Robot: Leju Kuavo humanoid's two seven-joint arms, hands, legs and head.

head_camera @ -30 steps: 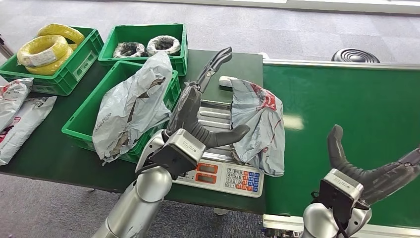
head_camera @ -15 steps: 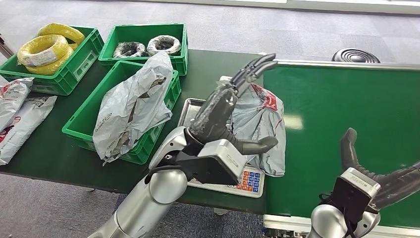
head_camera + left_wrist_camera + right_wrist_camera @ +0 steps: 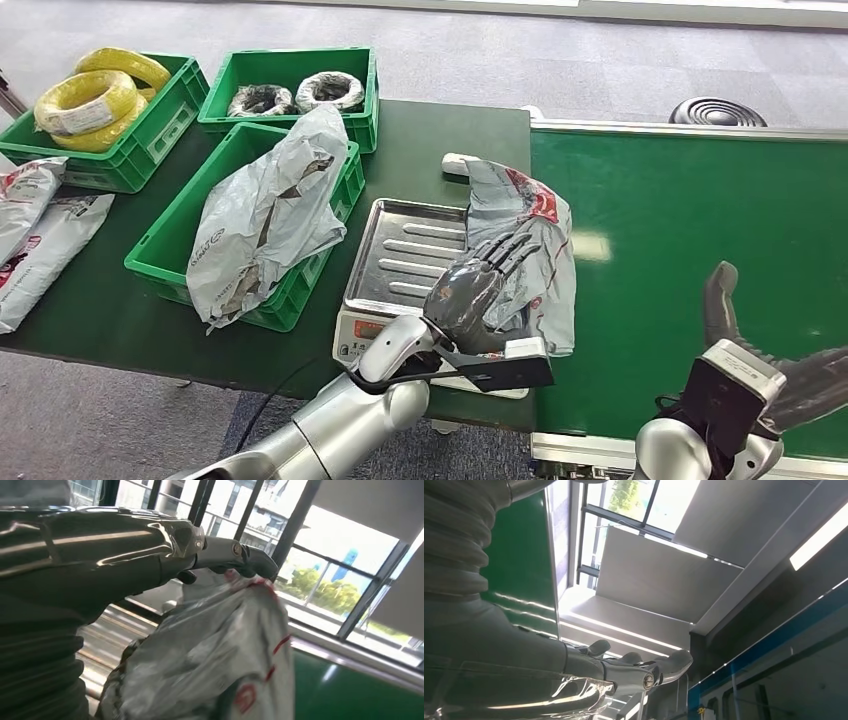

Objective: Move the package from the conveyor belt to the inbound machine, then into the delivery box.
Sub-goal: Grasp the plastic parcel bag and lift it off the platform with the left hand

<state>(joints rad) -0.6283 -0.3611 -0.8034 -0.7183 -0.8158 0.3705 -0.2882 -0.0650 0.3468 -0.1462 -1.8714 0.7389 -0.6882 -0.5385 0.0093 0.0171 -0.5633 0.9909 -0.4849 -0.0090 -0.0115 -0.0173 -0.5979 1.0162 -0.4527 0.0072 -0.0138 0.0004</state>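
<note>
A crumpled grey package (image 3: 532, 235) with red print lies half on the right edge of the inbound machine, a scale with a steel tray (image 3: 400, 250), and half on the green conveyor belt (image 3: 700, 220). My left hand (image 3: 478, 290) is low over the package's near-left side, its fingers (image 3: 510, 250) stretched out and touching the plastic without closing round it. In the left wrist view the fingers (image 3: 235, 560) reach over the package (image 3: 210, 665). My right hand (image 3: 775, 365) hovers at the belt's near edge, fingers apart and holding nothing; the right wrist view looks up past that hand (image 3: 614, 672).
The green delivery box (image 3: 165, 245) left of the scale holds another grey package (image 3: 265, 215). Behind it stand crates with yellow cable coils (image 3: 95, 100) and wrapped rolls (image 3: 295, 92). More bags (image 3: 35, 235) lie at the table's left edge. A white object (image 3: 455, 163) sits behind the scale.
My left hand swung from above the scale tray to the right, then dropped down onto the package. My right hand sank slightly toward the frame's bottom. The package has not moved.
</note>
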